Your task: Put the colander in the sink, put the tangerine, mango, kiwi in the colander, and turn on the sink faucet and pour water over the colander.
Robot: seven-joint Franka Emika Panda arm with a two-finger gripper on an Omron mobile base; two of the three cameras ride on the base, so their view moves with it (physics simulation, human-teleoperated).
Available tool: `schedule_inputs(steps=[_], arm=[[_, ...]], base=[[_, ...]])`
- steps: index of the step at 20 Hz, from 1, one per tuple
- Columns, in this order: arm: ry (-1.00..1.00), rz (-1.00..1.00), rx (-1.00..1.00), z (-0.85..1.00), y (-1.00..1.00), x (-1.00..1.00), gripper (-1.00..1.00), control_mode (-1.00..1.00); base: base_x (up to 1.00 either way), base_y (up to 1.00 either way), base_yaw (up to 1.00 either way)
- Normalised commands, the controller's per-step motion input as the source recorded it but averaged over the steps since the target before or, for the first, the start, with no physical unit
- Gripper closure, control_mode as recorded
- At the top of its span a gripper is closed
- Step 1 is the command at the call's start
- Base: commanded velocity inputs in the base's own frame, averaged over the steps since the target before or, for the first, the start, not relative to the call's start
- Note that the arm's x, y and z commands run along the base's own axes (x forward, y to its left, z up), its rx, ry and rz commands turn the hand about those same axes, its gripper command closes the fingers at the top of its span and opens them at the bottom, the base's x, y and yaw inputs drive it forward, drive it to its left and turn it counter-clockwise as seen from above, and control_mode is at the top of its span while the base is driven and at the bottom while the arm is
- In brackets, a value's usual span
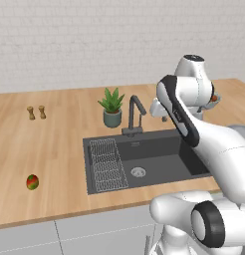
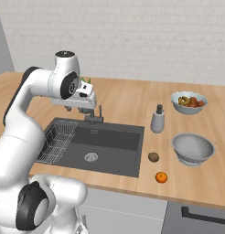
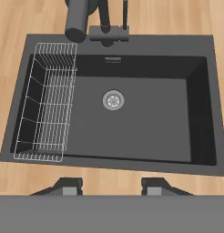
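One colander (image 2: 193, 148) (counter), one kiwi (image 2: 153, 157), seemingly.

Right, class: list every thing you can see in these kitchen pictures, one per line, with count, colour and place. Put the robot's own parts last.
sink: one, dark grey, set in the wooden counter
wire rack: one, silvery, left end of the sink
faucet: one, dark grey, behind the sink
potted plant: one, green, left of the faucet
shakers: two, brown, far left counter
mango: one, red-green, left of the sink
soap bottle: one, white, right of the sink
colander: one, silvery, right counter
kiwi: one, brown, beside the sink
tangerine: one, orange, near the front edge
fruit bowl: one, pale, behind the colander
gripper: one, dark tips apart, holding nothing, above the sink
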Motion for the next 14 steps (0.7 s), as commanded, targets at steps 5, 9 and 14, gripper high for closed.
schedule_inputs(steps=[5, 9, 14], arm=[[-0.03, 0.0, 0.01, 0.0, -0.16, -0.09, -1.0, -1.0], [-0.13, 0.08, 0.16, 0.0, -1.0, -0.09, -1.0, -1.0], [-0.11, 0.04, 0.1, 0.0, -1.0, 0.0, -1.0, -1.0]], base=[[0.0, 0.0, 0.0], [0.0, 0.0, 0.0], [0.0, 0.0, 0.0]])
